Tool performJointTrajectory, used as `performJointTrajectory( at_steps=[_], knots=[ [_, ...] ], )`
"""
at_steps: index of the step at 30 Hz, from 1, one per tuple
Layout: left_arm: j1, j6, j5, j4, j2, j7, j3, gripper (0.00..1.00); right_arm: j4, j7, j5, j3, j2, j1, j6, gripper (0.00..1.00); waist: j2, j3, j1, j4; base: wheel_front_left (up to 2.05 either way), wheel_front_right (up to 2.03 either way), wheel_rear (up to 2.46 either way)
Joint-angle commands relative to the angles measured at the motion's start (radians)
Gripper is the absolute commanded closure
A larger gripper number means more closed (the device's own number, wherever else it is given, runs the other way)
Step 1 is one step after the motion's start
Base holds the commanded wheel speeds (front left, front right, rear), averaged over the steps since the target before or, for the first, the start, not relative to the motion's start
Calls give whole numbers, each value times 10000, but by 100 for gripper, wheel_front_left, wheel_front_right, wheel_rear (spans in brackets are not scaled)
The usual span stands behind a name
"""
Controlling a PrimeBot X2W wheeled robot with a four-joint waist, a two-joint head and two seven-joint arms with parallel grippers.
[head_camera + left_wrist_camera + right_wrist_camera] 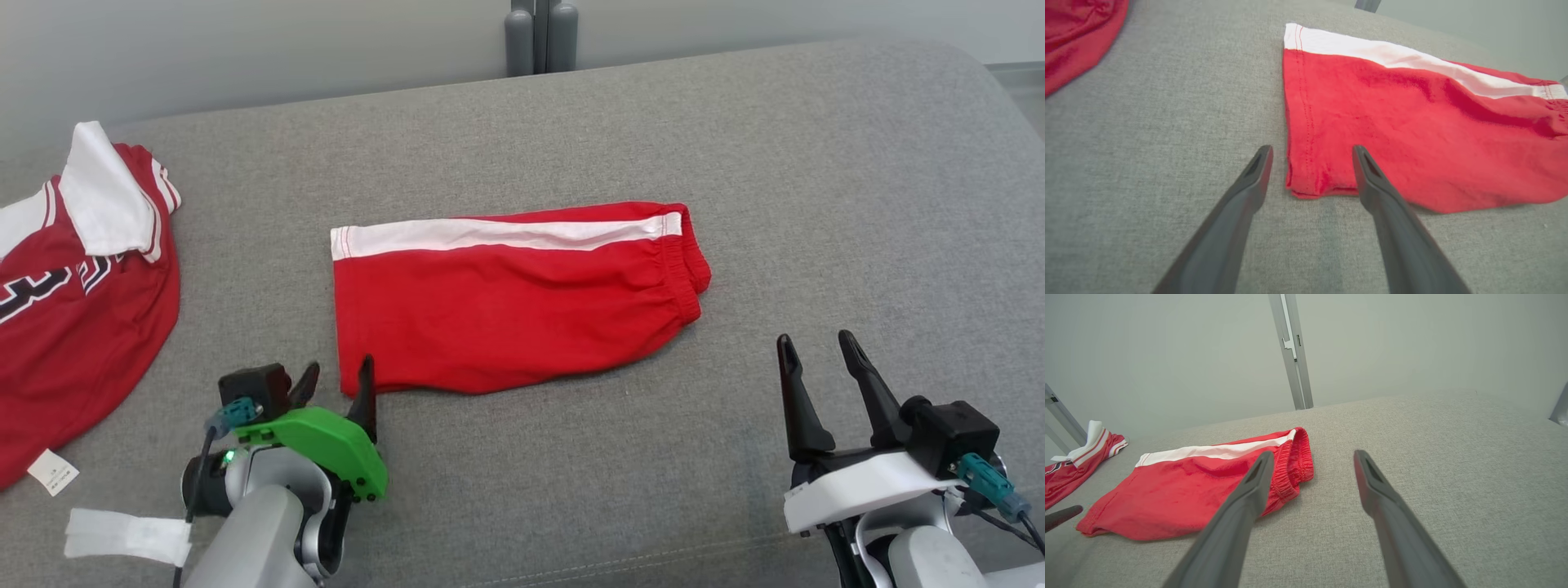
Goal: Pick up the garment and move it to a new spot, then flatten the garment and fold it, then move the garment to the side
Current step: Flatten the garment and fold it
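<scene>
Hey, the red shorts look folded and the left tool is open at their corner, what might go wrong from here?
1. The left tool stands open at the near corner of the shorts; pulling away carelessly may catch the hem and undo the fold.
2. Gripping just the top layer for the move aside would likely open the shorts up.
3. The jersey lies to the left; shorts moved that way may land on it.
</scene>
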Motion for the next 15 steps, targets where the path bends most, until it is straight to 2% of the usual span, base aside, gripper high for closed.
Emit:
performJointTrajectory(
  at_steps=[1,4,7,11,15],
  knots=[
    [103,-115,287,-288,210,-587,-85,0,-15,-5,-43,-8,-7,106,0,0,0,-47,1,60,0,0,0],
    [272,-456,686,-669,419,-1345,-351,0,7,-31,28,-86,-7,146,0,0,0,-143,1,179,0,0,0],
    [485,-593,811,-1123,482,-1744,-173,0,67,-76,98,-180,-7,219,0,0,0,-295,1,361,0,0,0],
    [851,-560,1158,-1867,544,-1865,120,0,193,-20,60,-115,-4,256,0,0,0,-473,1,594,0,0,0],
    [1674,-224,1607,-3028,323,-1855,904,0,449,-94,148,-184,-9,249,0,0,0,-698,1,950,0,0,0]
  ],
)
